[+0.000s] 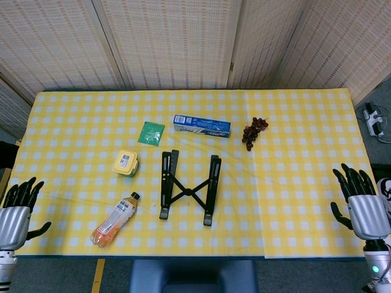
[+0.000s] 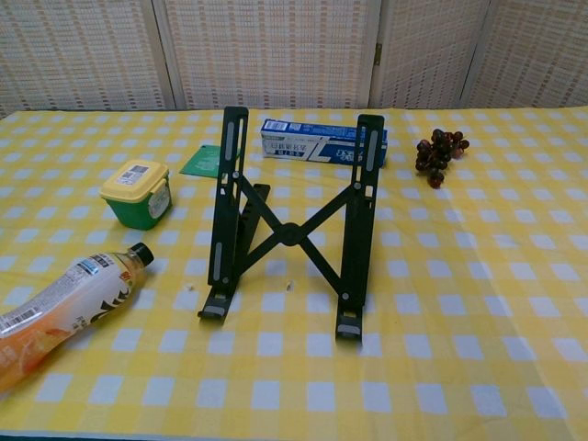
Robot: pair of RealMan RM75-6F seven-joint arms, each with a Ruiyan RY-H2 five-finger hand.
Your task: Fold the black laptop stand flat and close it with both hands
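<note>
The black laptop stand (image 1: 188, 187) stands opened out in the middle of the yellow checked table, its two side rails apart and joined by a crossed brace. In the chest view the laptop stand (image 2: 289, 225) rises propped up toward the back, with its feet at the front. My left hand (image 1: 17, 210) hovers at the table's left front corner, fingers apart and holding nothing. At the right edge my right hand (image 1: 360, 201) is likewise spread and empty. Both hands are far from the stand and do not show in the chest view.
An orange drink bottle (image 1: 114, 220) lies left of the stand near the front edge. A small yellow-lidded green tub (image 1: 125, 163), a green packet (image 1: 151, 133), a blue box (image 1: 201, 126) and dark grapes (image 1: 253, 132) lie behind the stand. A power strip (image 1: 373, 119) lies off the table, right.
</note>
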